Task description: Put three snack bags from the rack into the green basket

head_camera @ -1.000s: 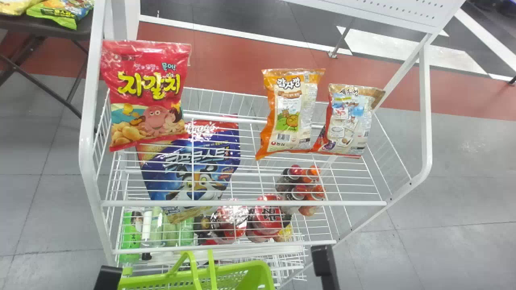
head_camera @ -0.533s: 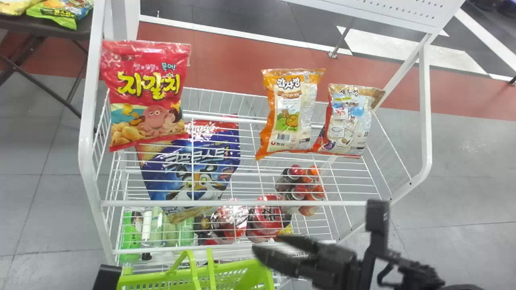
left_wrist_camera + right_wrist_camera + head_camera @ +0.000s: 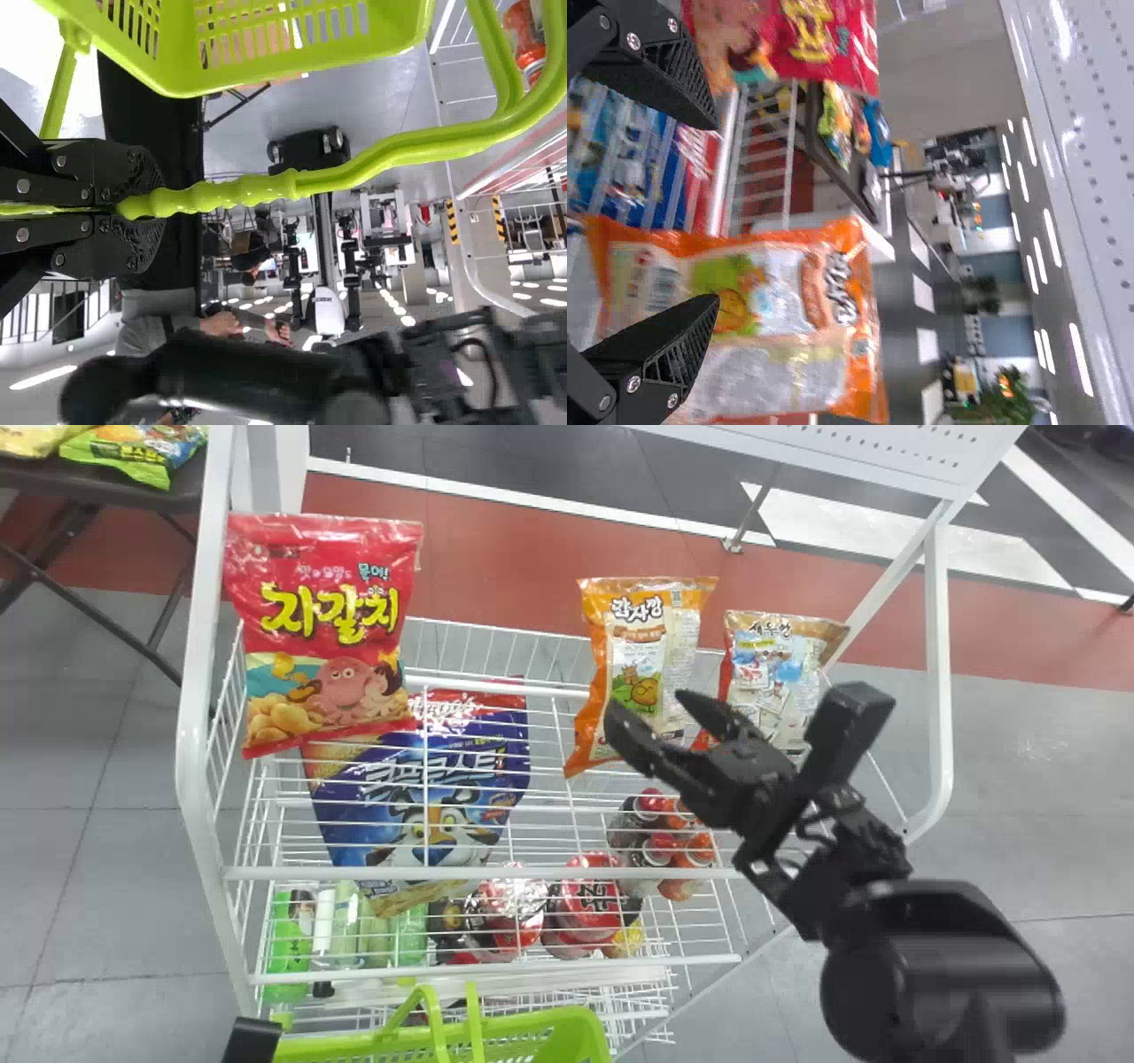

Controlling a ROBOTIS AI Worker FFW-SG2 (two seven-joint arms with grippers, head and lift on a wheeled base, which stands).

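Floor (image 3: 1019, 806): gray, with a red stripe (image 3: 496, 558) painted behind the white rack (image 3: 532, 873).
Green basket (image 3: 576, 1023): held at the near side of the rack, with its handle (image 3: 248, 190) pinched by the left gripper (image 3: 251, 1041).
Left gripper: closed tight on the handle, kept low and near.
Right gripper (image 3: 648, 710): held over the rack, spread wide open, and pointed at the orange bag (image 3: 633, 611).
Orange bag: stood up just past the tips of the right gripper; its lower part is partly covered by them. It cannot be told if the bag is touched.
Brown-topped bag (image 3: 771, 646): stood up beside the orange bag, on its right, and partly hidden behind the right gripper.
Red bag (image 3: 323, 620): stood up well to the left of the right gripper, at the left end of the rack.
Blue bag (image 3: 425, 788): seen through the wires, left of the right gripper, with its top partly covered by the red bag.
Small bottles (image 3: 660, 850): kept in the rack under the right gripper, topped with red and orange lids.
Red cups (image 3: 592, 908): set lower down, to the left of the right gripper.
Green bottles (image 3: 288, 943): put farther left than the cups.
Dark table (image 3: 106, 483): seen far off to the left, with more snacks (image 3: 133, 453) laid on it.
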